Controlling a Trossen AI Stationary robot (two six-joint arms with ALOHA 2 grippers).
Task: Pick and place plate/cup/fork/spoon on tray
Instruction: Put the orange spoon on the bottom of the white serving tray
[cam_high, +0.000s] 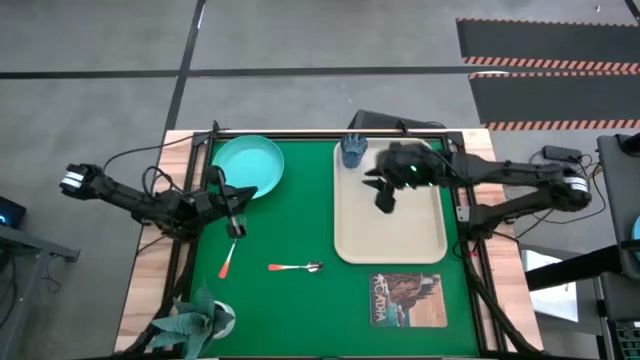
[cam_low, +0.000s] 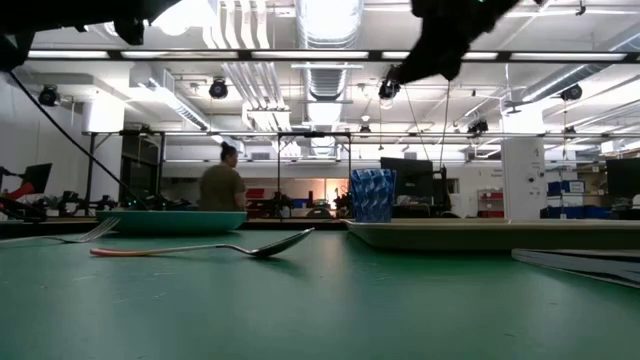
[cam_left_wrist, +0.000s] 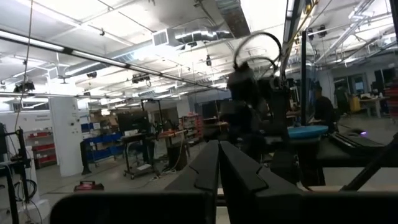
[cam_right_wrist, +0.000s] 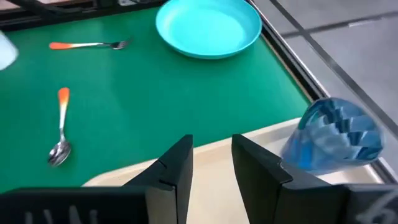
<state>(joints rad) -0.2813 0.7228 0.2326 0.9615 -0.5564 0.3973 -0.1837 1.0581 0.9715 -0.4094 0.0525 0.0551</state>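
Surface is green felt w/ the tray on its right half, bare except the cup standing upright in its far left corner. Plate sits far left on the felt, off the tray, so it's prob the next item. Right tool hangs above the tray mid-area, fingers a small gap apart, holding nothing; cup is near it but not touching. Left tool is high above the plate's near rim; its wrist view shows fingers pressed together, empty. Fork lies below the left tool, spoon near-centre, both flat on felt. To do the plate well: open wide, come in low at the rim, pinch rim edge, lift level, set it clear of the cup. Flat utensils need a straight-down pinch at mid-handle.
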